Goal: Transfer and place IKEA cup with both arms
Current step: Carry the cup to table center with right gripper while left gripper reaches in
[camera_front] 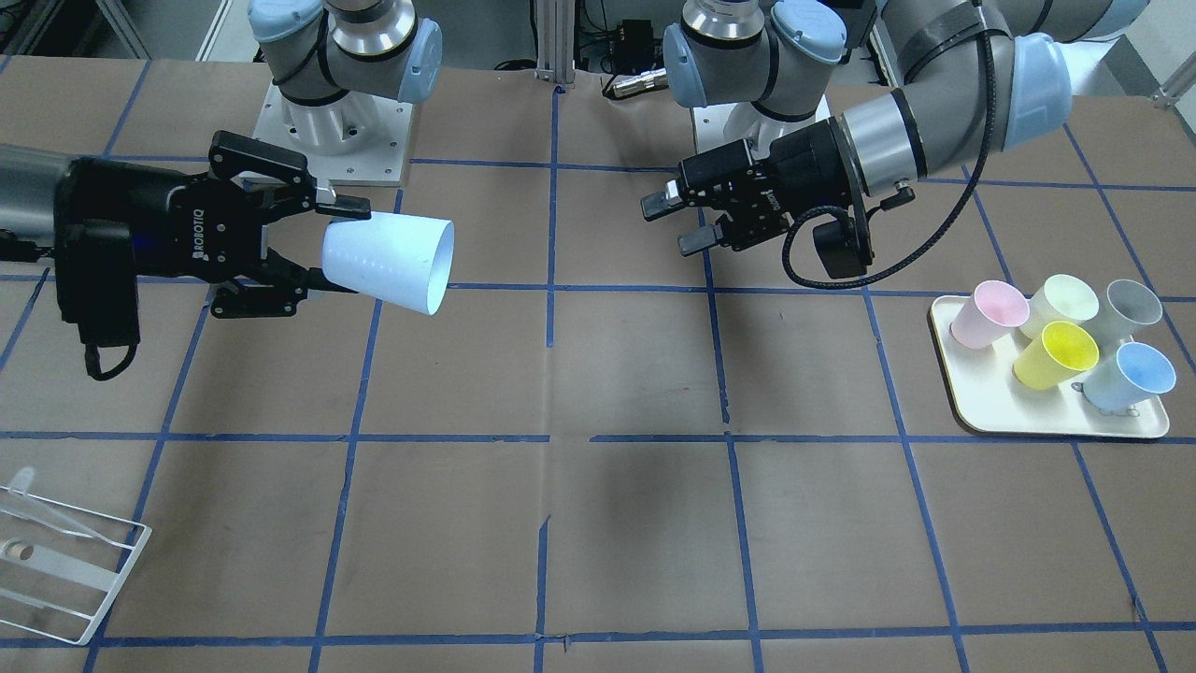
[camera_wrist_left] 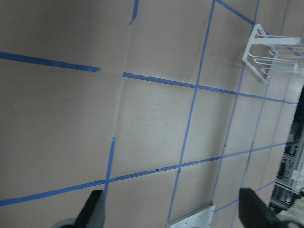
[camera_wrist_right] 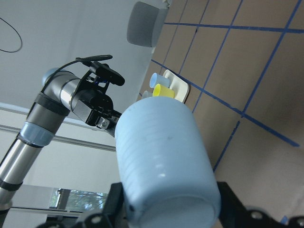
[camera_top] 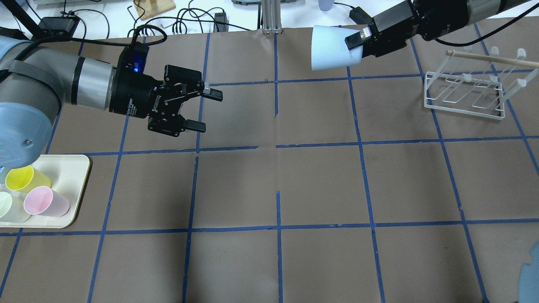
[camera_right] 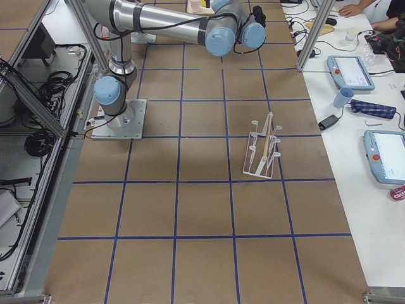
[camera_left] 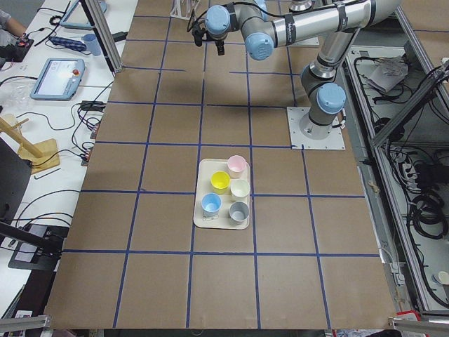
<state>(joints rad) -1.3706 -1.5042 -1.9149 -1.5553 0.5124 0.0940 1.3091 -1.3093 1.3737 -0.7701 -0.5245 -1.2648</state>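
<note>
Over table (camera_front: 635, 374), IKEA cup (camera_front: 388, 262) horizontal, mouth leftward

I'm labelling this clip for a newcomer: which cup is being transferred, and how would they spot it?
Look across the table from the tray of cups, toward the rack. There the right claw holds the cup sideways in the air. It alone is off the tray, pale blue inside and out.

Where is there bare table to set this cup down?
The wide middle of the table, between the tray on the robot's left and the rack on its right, is bare. The tray is crowded: five cups fill it.
</note>
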